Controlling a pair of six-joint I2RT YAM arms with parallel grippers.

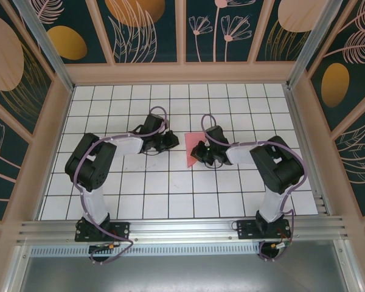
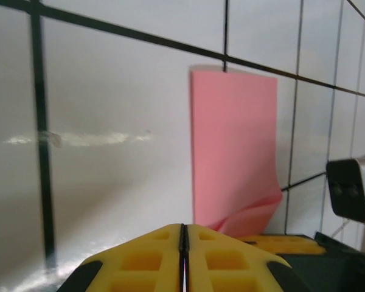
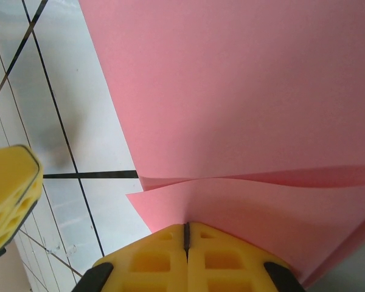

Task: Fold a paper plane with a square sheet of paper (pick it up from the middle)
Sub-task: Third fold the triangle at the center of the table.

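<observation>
one square sheet of paper (image 1: pixel 188 149), plain pink, lies on the white gridded table (image 1: pixel 170 194) near its middle, between the two grippers. from the top camera it reads as a narrow pink strip, its long side running away from the arm bases. in the left wrist view the sheet lies flat over most of its length, while its near corner curls up off the table. in the right wrist view the paper shows two layers: a broad upper spread and a lower flap whose edge runs down to the fingertips.

the right gripper (image 3: pixel 186 234) has its two yellow fingers pressed together with just a thin seam between them. the lower flap of the sheet meets that seam, so it looks pinched there. from above, this gripper sits at the right edge of the pink strip.

the left gripper (image 2: pixel 184 237) also has its two yellow fingers pressed together, with nothing between them. it points toward the sheet from just beside it and is apart from the paper. from above, it sits just left of the strip.

there are two arms in all, one on each side, both bent inward toward the middle of the table. the table is ringed by a pale frame and dark panels (image 1: pixel 146 30) printed with leaves and flowers.
</observation>
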